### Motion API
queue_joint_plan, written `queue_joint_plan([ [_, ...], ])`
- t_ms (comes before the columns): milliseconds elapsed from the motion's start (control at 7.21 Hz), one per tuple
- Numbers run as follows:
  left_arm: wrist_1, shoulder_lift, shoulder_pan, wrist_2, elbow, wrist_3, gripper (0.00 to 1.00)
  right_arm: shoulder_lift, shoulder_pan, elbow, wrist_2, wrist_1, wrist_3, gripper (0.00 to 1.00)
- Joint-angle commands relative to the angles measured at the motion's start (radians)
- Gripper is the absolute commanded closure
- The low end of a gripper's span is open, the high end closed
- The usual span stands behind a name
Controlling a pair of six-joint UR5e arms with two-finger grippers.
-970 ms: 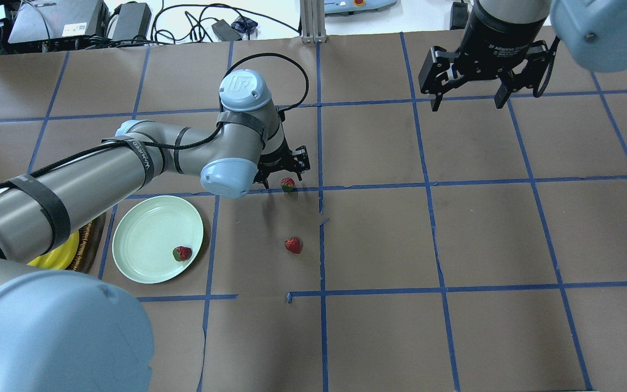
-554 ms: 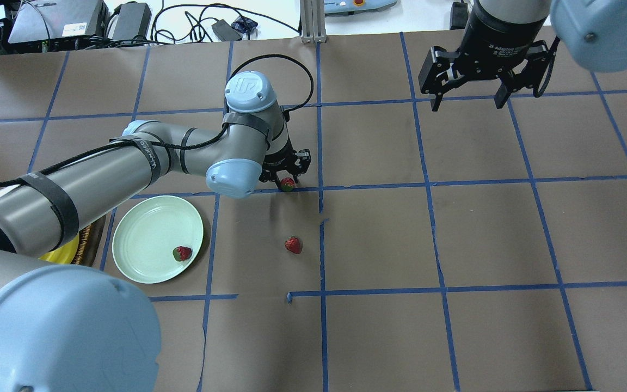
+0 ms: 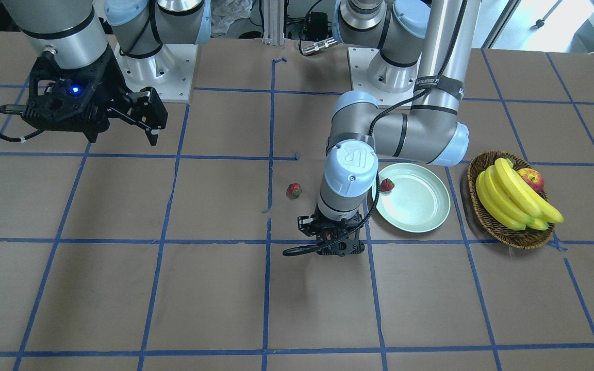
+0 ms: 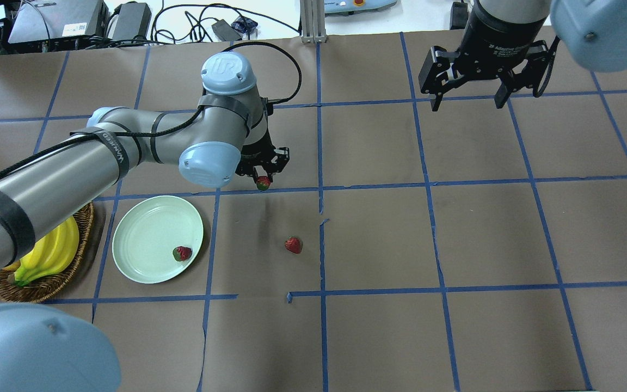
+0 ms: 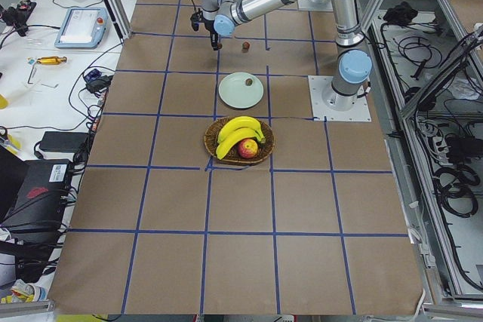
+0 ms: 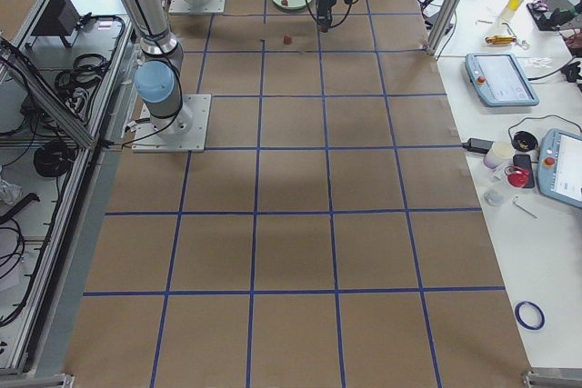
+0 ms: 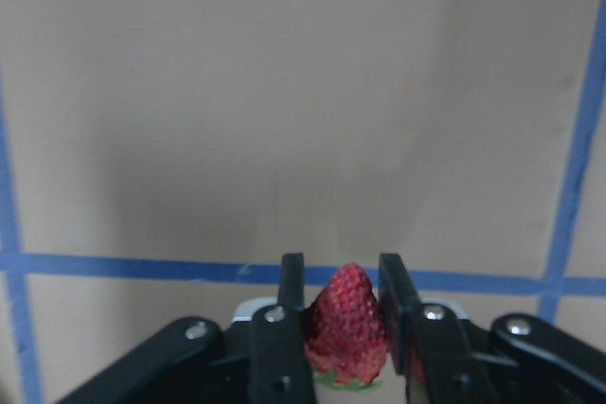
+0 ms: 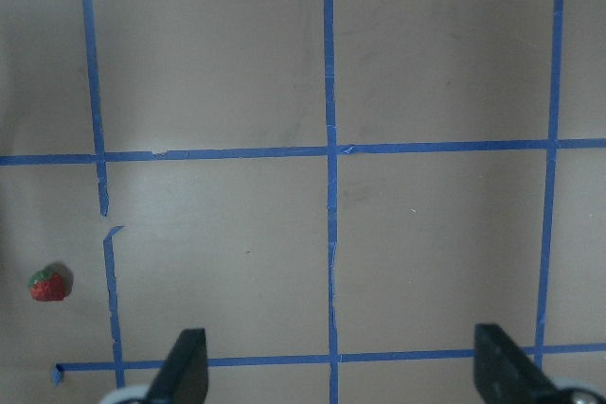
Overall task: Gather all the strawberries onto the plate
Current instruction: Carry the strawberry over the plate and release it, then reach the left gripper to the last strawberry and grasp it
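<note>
Left gripper (image 4: 263, 178) clenched on one strawberry (image 7: 347, 324); right gripper (image 4: 467, 103) spread wide near far edge. Plate (image 4: 145, 228) toward left edge holds second strawberry (image 4: 182, 253); third strawberry (image 4: 293, 244) lies mid-counter.

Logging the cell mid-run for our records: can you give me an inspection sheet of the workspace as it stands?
Surface: brown paper with a blue tape grid; the tape is broken in spots near the middle.
Job's things: plate holds the plated strawberry near its rim; loose strawberry lies on the paper; held strawberry is between the fingers of the left hand.
Clutter: wicker basket with bananas and an apple, beside the plate.
Hands: left hand shut on the held strawberry; right hand open, empty, away from the fruit.
Cables: black cable loops over the left wrist.
Surroundings: electronics and leads past the table's far edge.
</note>
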Motion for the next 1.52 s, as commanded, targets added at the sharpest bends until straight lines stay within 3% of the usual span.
queue_joint_plan([
  [0, -0.030, 0.132, 0.120, 0.078, -0.190, 0.245, 1.00, 0.000, 0.000, 0.000, 0.000, 0.000, 0.000, 0.00],
  [277, -0.027, 0.220, 0.288, 0.117, -0.314, 0.498, 1.00, 0.000, 0.000, 0.001, 0.000, 0.000, 0.000, 0.00],
  [416, -0.026, 0.244, 0.325, 0.119, -0.357, 0.508, 0.87, 0.000, 0.002, 0.002, 0.000, 0.002, 0.000, 0.00],
  [554, -0.018, 0.254, 0.323, 0.119, -0.381, 0.455, 0.15, 0.000, 0.002, 0.002, 0.000, 0.000, 0.000, 0.00],
  [832, -0.006, 0.277, 0.250, 0.104, -0.350, 0.284, 0.07, 0.000, 0.002, 0.002, 0.002, 0.002, 0.000, 0.00],
  [970, -0.003, 0.271, 0.126, 0.063, -0.289, 0.127, 0.07, 0.000, 0.000, 0.000, 0.002, 0.000, 0.000, 0.00],
  [1109, -0.015, 0.254, 0.012, 0.038, -0.225, -0.054, 0.09, 0.000, 0.000, 0.001, 0.000, 0.002, 0.000, 0.00],
  [1386, 0.061, 0.194, -0.116, -0.068, -0.217, -0.247, 0.17, 0.000, 0.000, 0.002, 0.002, 0.002, 0.000, 0.00],
])
